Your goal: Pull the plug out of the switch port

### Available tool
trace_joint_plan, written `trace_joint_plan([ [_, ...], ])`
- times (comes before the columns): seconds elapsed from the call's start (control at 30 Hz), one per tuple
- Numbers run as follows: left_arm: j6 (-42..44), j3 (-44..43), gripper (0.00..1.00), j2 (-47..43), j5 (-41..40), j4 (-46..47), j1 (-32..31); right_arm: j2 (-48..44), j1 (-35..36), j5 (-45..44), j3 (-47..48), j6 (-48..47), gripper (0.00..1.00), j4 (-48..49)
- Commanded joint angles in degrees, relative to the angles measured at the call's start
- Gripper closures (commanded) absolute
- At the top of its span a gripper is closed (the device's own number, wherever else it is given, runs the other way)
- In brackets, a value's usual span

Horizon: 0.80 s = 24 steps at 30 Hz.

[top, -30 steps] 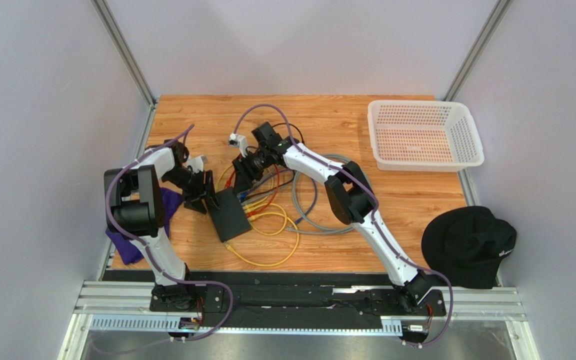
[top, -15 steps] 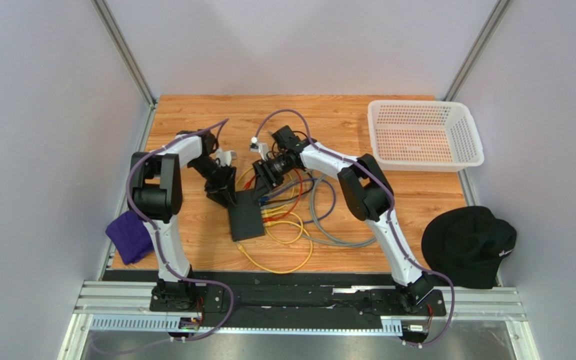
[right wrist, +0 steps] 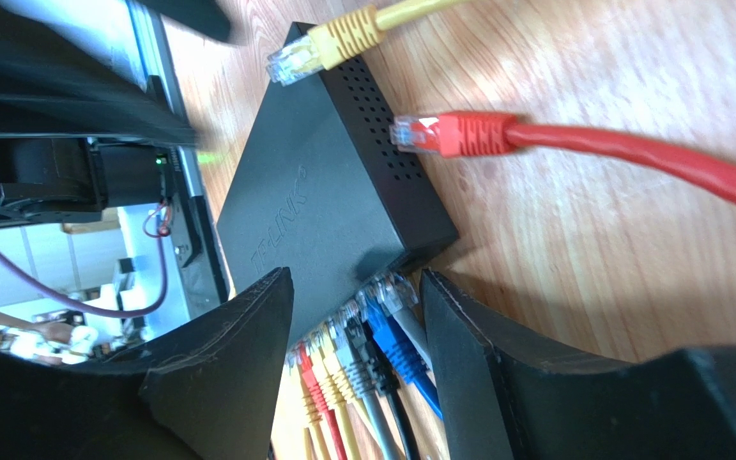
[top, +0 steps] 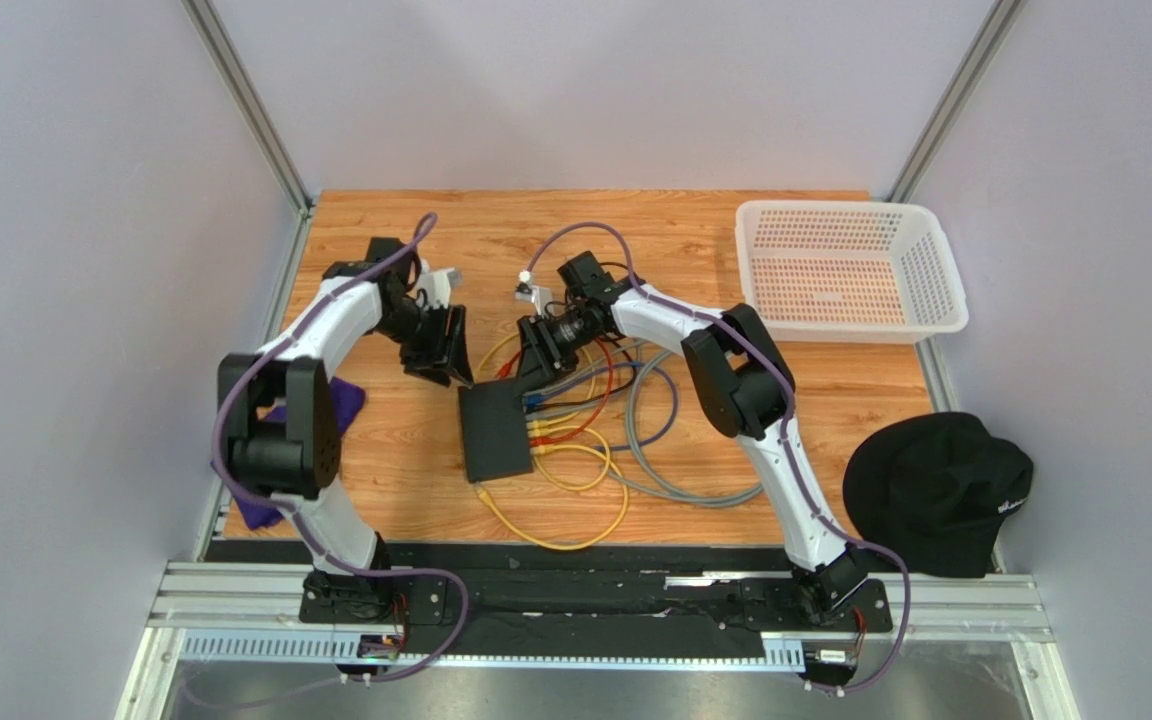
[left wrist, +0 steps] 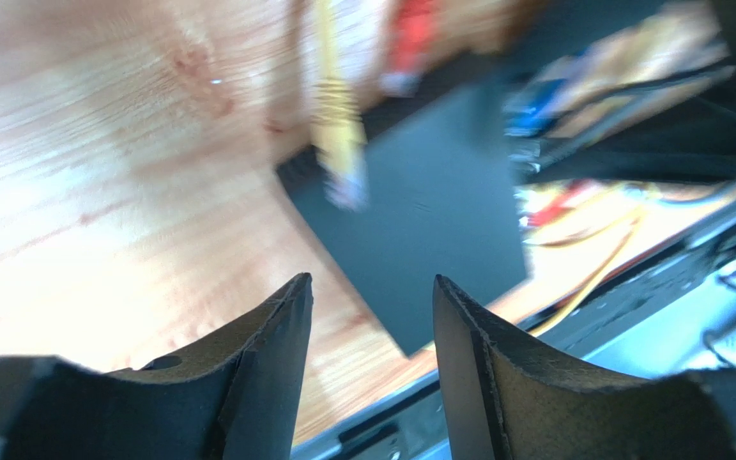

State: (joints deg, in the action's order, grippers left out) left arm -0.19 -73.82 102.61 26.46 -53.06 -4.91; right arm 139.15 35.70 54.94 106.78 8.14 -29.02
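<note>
At the top view's centre the switch [top: 494, 431] is seen lying lengthwise up-frame, its plugs [top: 537, 423] just below the parted, empty right gripper [top: 536, 363], apparently nearer than the likewise parted, empty left gripper [top: 443, 363].

Lit brightly and evenly from above in the overhead view, with soft, short shadows beneath both arms on the counter [top: 868, 405]; sharp to every corner. Smeared by motion through the left wrist view, with the switch [left wrist: 439, 220] and yellow plug [left wrist: 338, 144] reduced to soft streaks, worst at upper right, yet crisp on the left fingers [left wrist: 257, 383] along the bottom edge. Washed nearly white on the wood at lower left. Crisp mid-frame in the right wrist view, down to the switch lettering and the red plug [right wrist: 458, 134]. Blown out at the far left edge, with sheen on the wood at upper right. Dark and slightly soft on the right fingers [right wrist: 218, 383] at the bottom.
</note>
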Motion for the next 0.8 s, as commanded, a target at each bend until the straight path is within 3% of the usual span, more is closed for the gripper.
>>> trace_joint_plan([
  [0.0,-5.43,2.19,0.58,-8.3,6.49,8.76,0.16,0.77,-2.3,-2.81,-1.49,1.0,0.42,-2.01],
  [0.2,-9.31,4.65,0.98,-4.09,11.33,11.05,-1.59,0.59,-2.66,-5.98,-1.93,-0.23,0.44,-3.32],
  [0.23,-9.92,5.17,1.0,-3.65,11.94,11.48,-1.68,0.51,-2.66,-6.24,-2.19,-0.58,0.44,-3.5],
  [0.6,-11.59,8.43,1.0,2.33,8.09,12.72,-2.39,2.61,-1.25,-5.9,-2.11,-0.32,0.47,-3.42],
  [0.77,-12.21,5.71,1.0,4.18,6.06,10.7,-3.35,3.58,-0.02,-5.28,-1.4,-0.41,0.5,-3.33],
])
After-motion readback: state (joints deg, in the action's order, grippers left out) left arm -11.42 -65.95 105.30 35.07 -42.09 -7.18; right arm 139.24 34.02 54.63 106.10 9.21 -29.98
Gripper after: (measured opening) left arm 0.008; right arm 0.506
